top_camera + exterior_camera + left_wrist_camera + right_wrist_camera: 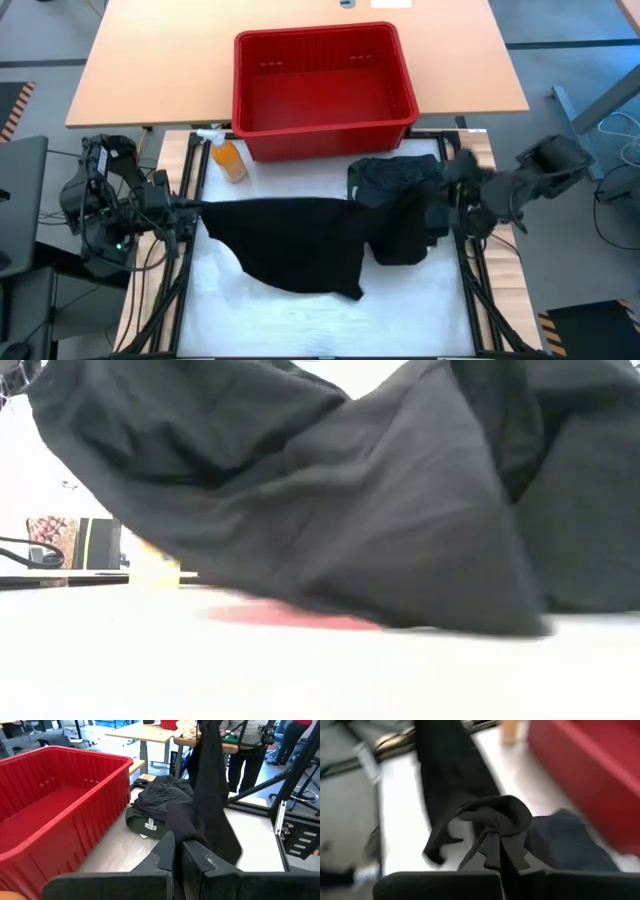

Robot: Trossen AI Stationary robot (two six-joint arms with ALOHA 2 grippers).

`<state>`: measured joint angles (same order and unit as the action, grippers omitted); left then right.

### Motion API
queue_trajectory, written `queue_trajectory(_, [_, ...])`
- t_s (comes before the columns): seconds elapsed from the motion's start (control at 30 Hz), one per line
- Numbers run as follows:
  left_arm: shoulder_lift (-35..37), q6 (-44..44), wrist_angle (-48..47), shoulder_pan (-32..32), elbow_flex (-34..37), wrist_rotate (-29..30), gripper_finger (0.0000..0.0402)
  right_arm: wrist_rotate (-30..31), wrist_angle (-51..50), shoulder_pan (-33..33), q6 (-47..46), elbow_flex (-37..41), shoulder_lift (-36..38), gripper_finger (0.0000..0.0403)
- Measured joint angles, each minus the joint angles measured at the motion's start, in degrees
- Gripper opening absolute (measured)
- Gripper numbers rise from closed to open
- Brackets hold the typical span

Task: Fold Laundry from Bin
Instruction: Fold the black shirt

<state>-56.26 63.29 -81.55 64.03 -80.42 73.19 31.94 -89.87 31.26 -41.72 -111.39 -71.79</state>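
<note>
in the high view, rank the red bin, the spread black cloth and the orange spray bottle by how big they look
1. Red bin, largest.
2. Spread black cloth, somewhat smaller, though part of it is raised, so the gap is unsure.
3. Orange spray bottle, clearly smallest.

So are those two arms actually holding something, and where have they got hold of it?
Yes. Both hold the black cloth, stretched between them: the left end effector pinches its left end, the right end effector a bunched fold at its right end.
</note>
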Motion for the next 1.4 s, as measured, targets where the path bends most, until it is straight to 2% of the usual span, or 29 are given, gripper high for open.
queue_trajectory(0.07, [0.36,0.12,-0.05,0.00,0.00,0.06,0.0000,-1.46,1.06,-0.89,-0.80,1.35,0.54,0.0011])
queue_trajectory(0.3, [0.91,0.90,-0.14,0.00,0.00,-1.12,0.0000,-19.63,16.31,3.41,-2.86,12.68,-3.96,0.0011])
queue_trajectory(0.43, [0.93,1.36,-0.15,0.00,0.00,-1.59,0.0000,-29.93,35.25,7.64,-4.74,22.31,-11.24,0.0012])
queue_trajectory(0.5, [0.94,1.65,-0.16,-0.01,0.00,-1.45,0.0000,-34.18,47.65,8.76,-4.52,25.12,-15.41,0.0013])
queue_trajectory(0.57, [1.11,1.71,-0.19,0.00,0.00,-1.16,0.0000,-37.10,54.66,9.14,-5.25,25.72,-20.39,0.0019])
queue_trajectory(0.73, [2.03,1.99,-0.18,-0.04,0.00,-1.16,0.0000,-44.11,52.97,8.03,-9.85,26.12,-31.19,0.0060])
queue_trajectory(0.97, [2.75,2.78,-0.27,-0.04,0.00,-4.85,0.0000,-56.57,47.08,7.21,-12.01,26.01,-35.55,0.0130])
queue_trajectory(1.1, [2.75,3.18,-0.68,-0.04,0.00,-6.90,0.0000,-57.14,43.42,6.46,-11.62,25.91,-31.25,0.0158])
queue_trajectory(1.17, [2.74,3.52,-1.12,-0.04,0.00,-8.02,0.0000,-52.38,39.01,6.15,-11.47,25.81,-28.73,0.0166])
queue_trajectory(1.27, [2.70,3.50,-1.54,-0.04,0.00,-9.62,0.0000,-39.42,30.49,5.58,-13.51,27.68,-25.18,0.0168])
queue_trajectory(1.33, [2.72,3.46,-1.72,-0.04,0.00,-10.16,0.0000,-38.18,29.61,3.39,-17.00,32.64,-22.66,0.0168])
queue_trajectory(1.4, [2.68,3.19,-1.75,-0.04,0.00,-10.56,0.0000,-37.89,32.99,1.13,-20.43,39.16,-20.00,0.0169])
